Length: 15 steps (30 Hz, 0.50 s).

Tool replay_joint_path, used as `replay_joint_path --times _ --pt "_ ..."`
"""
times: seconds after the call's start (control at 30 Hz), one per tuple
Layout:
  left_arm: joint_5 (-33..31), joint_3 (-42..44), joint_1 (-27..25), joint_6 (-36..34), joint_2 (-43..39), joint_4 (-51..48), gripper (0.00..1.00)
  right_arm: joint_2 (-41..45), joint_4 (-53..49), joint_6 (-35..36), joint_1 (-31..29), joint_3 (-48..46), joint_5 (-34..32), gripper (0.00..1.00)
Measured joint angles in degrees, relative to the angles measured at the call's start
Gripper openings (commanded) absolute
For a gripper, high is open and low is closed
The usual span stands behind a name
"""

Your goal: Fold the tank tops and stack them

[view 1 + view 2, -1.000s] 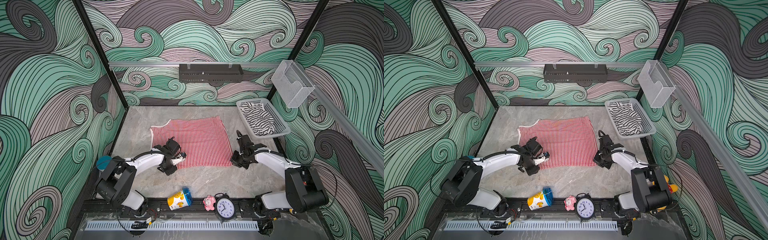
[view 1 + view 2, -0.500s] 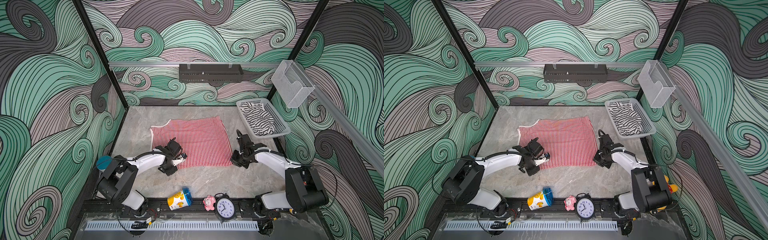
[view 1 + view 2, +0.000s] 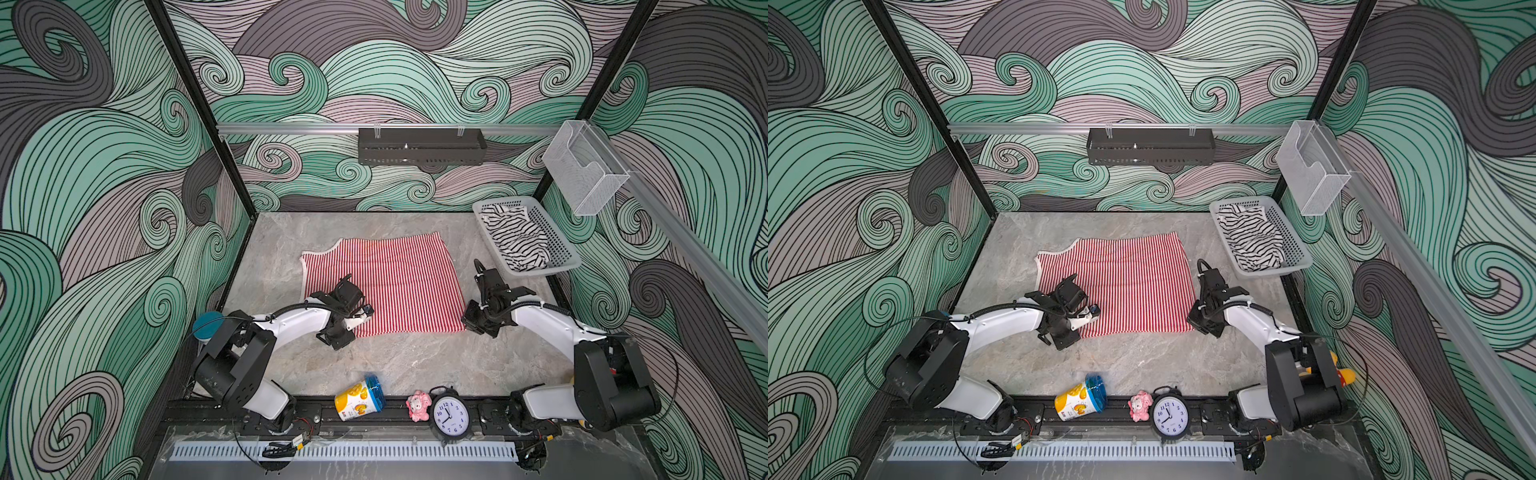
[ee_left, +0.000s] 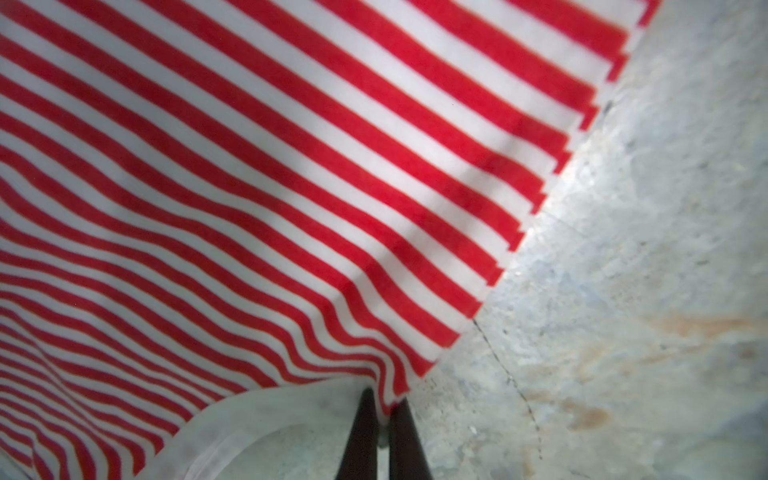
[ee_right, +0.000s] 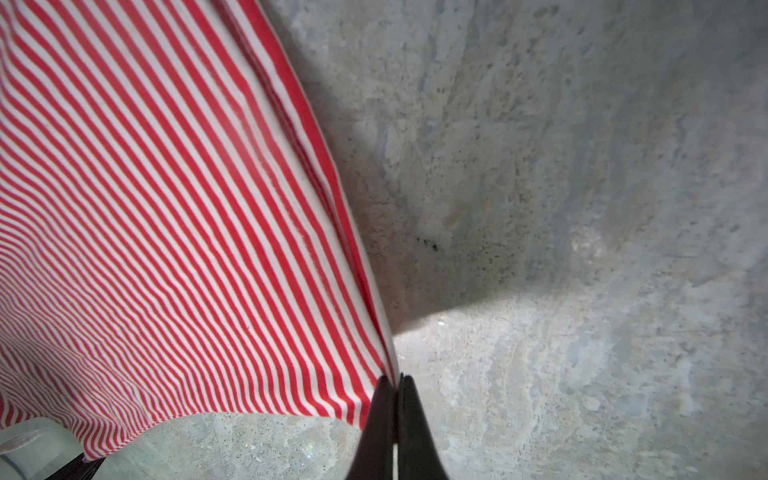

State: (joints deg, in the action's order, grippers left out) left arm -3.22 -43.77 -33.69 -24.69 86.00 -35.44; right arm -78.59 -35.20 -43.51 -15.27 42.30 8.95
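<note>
The red-and-white tank top (image 3: 395, 282) (image 3: 1125, 282) lies spread flat on the marble table in both top views. My left gripper (image 3: 353, 328) (image 4: 384, 399) is shut on its near left corner, pinching the striped cloth (image 4: 291, 166) beside the cream trim. At the near right corner my right gripper (image 3: 467, 322) (image 5: 397, 380) is shut on the top's edge (image 5: 145, 208), which rises slightly off the table. The black-and-white tank top (image 3: 515, 237) (image 3: 1250, 237) lies crumpled in the grey basket (image 3: 540, 271) at the back right.
Along the front rail lie a tipped yellow cup with a blue lid (image 3: 359, 401), a pink toy (image 3: 417, 405) and a black alarm clock (image 3: 451, 415). A black shelf (image 3: 419, 147) and a clear bin (image 3: 586, 170) hang on the walls. A teal object (image 3: 208, 324) sits by the left arm's base.
My left gripper has closed its jaws onto the near left corner of the red-and-white top. The right gripper has stayed shut on its corner, and neither arm has shifted noticeably.
</note>
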Motion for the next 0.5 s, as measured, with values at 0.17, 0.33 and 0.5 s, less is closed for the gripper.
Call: replay_joint_path --times 0.17,0.33,0.5 --pt "2.9 0.0 -0.7 -1.6 -2.0 -3.2 0.00 3.5 -1.5 0.0 0.0 0.0 -0.1 0.01" --pt "3.9 0.0 -1.0 -2.1 -5.9 -5.9 0.00 6.6 -3.2 0.0 0.3 0.0 0.0 0.01" --pt "2.4 -0.6 -1.0 -2.0 -6.2 -6.2 0.00 6.6 -4.2 0.1 1.2 0.8 0.2 0.01"
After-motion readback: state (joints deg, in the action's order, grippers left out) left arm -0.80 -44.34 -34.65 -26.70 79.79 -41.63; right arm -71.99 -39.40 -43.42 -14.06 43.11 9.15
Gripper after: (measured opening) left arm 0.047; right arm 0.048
